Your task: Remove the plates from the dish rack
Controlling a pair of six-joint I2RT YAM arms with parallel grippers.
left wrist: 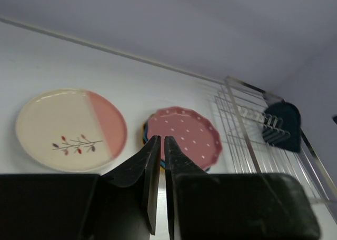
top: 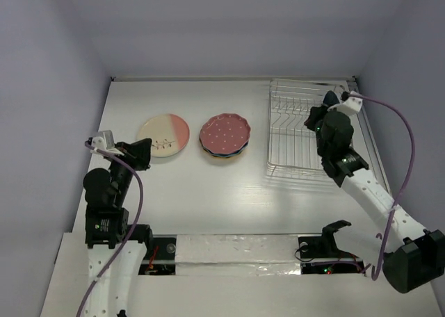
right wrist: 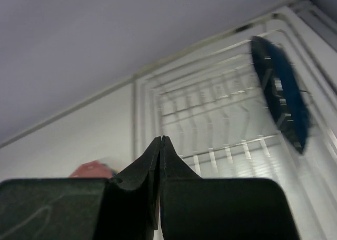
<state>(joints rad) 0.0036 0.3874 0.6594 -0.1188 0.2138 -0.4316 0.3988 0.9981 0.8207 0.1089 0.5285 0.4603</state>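
Right gripper (right wrist: 160, 139) pinched closed, empty, hovering over rack (top: 288, 150); navy plate (right wrist: 281, 92) upright at rack's far right end, untouched; left gripper (left wrist: 162, 140) nearly closed, only a sliver of gap, holds nothing, above table (top: 208, 199); pink dotted plate (top: 224, 131) tops stack left of rack; cream-and-pink plate (top: 164, 136) flat beside stack.

Even, soft overhead light, faint shadows; both wrist views dim and blurred, the dish rack (right wrist: 226, 119) smeared.
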